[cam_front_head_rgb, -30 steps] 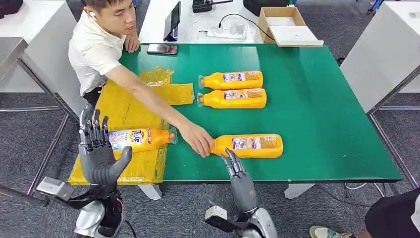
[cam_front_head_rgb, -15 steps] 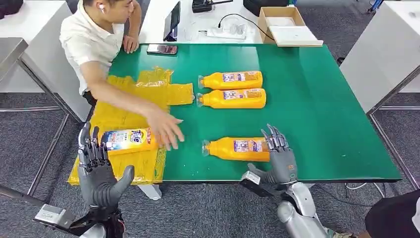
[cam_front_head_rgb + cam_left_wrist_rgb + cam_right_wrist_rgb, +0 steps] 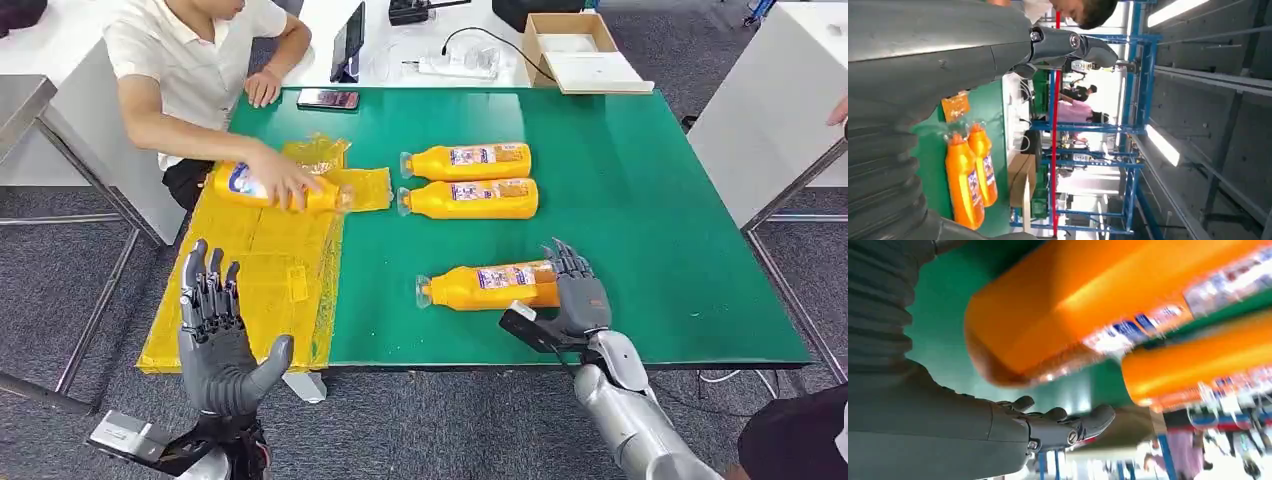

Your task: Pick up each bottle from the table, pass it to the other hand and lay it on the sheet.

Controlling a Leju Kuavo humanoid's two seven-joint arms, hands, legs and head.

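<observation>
1. Head view: you are at the pick-up step. The right hand (image 3: 578, 293) sits at the base end of the nearest bottle (image 3: 488, 286), which lies on the green table (image 3: 650, 230) with its cap pointing toward the yellow sheet (image 3: 265, 290). The fingers reach straight past the bottle's base end, spread open and not gripping it. The bottle looks slightly tilted, base end toward the hand.
2. Same view: the left hand (image 3: 218, 340) is raised, palm up, with fingers spread and holding nothing, in front of the sheet's near edge. I judge it is waiting for the hand-over.
3. Next, you need a firm wrap around the bottle's body, a lift off the table, then a carry toward the left hand.
4. Same view: 2 more bottles (image 3: 468, 180) lie side by side farther back, well apart from the right hand. A person's hand (image 3: 285, 185) holds another bottle (image 3: 270, 190) at the sheet's far end; watch that arm when you lay the bottle down.
5. Left wrist view: the 2 far bottles (image 3: 969, 175) show beyond the open hand (image 3: 998, 47).
6. Right wrist view: the nearest bottle (image 3: 1098, 305) lies close beside the hand (image 3: 973, 432), with the fingers (image 3: 1088, 422) stretched past its base and no contact visible here.
</observation>
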